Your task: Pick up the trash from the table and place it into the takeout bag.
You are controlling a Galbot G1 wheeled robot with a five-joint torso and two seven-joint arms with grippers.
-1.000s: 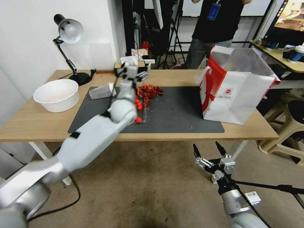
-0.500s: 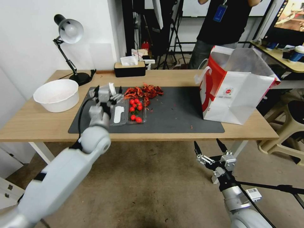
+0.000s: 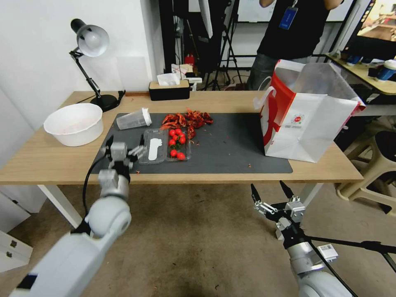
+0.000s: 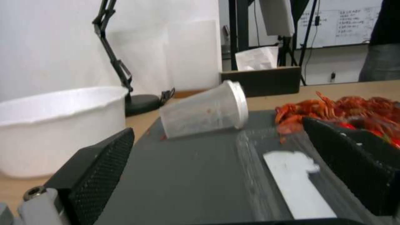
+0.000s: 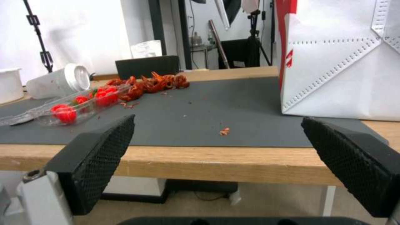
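Left gripper (image 3: 123, 145): fingers spread, empty, over tabletop (image 3: 49, 159) front edge.
Right gripper (image 3: 270, 192): fingers spread, empty, in front of tabletop edge.

A desk lamp (image 3: 90, 41), white bowl (image 3: 74, 123) and tomato tray (image 3: 173, 144) (beside red shells (image 3: 187, 119)) stand about.

Both arms are light grey with rounded, glossy silver joint housings. The left arm (image 3: 99, 214) carries a loose black cable looping beside its wrist, and a dark band marks its lower link. Each gripper, left (image 3: 123, 149) and right (image 3: 269, 193), has a pale metal base with black fingers (image 4: 100, 175); their inner pads are cross-hatched, with a small screw at the base.
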